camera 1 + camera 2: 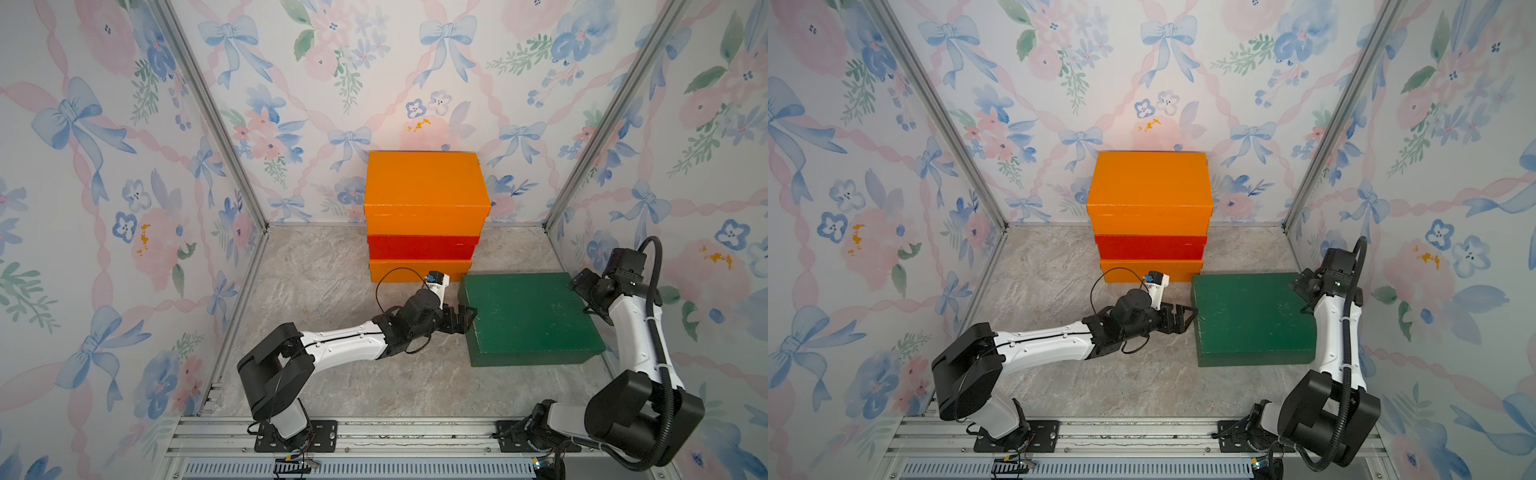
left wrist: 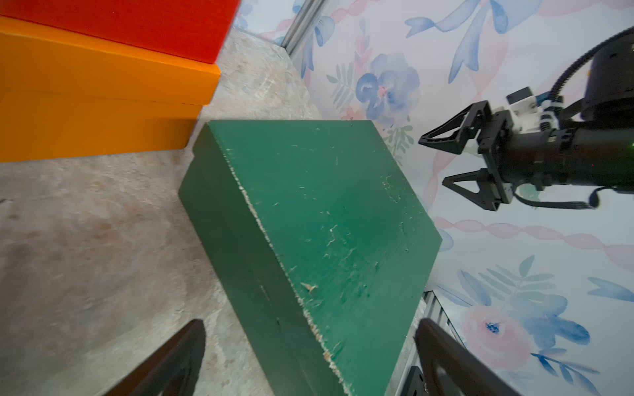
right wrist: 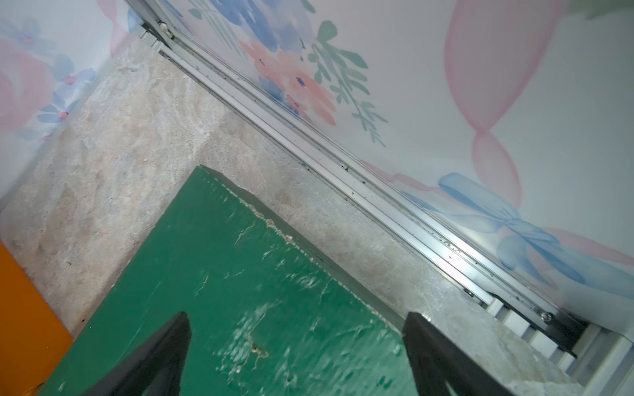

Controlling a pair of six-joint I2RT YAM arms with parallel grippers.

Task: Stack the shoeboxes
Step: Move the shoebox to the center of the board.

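Green shoebox (image 1: 528, 316) flat on counter (image 1: 332, 374), right of centre. Its far-left corner sits just beside the stack at the back wall: orange shoebox (image 1: 426, 183) on red shoebox (image 1: 422, 246) on lower orange shoebox (image 1: 453, 268). Left gripper (image 1: 467, 319) at the green lid's left edge, jaws wide. Right gripper (image 2: 433, 162) over its far-right corner, jaws wide, empty. Open counter lies left and in front.

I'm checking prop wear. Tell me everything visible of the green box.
The green box is a flat, lidded rectangular box, seemingly cardboard, painted matte dark green, its top scuffed, its edges chipped pale. It lies flat on the table, a corner close to the bottom orange box. The open left gripper straddles one edge; the open right gripper hovers by the opposite.
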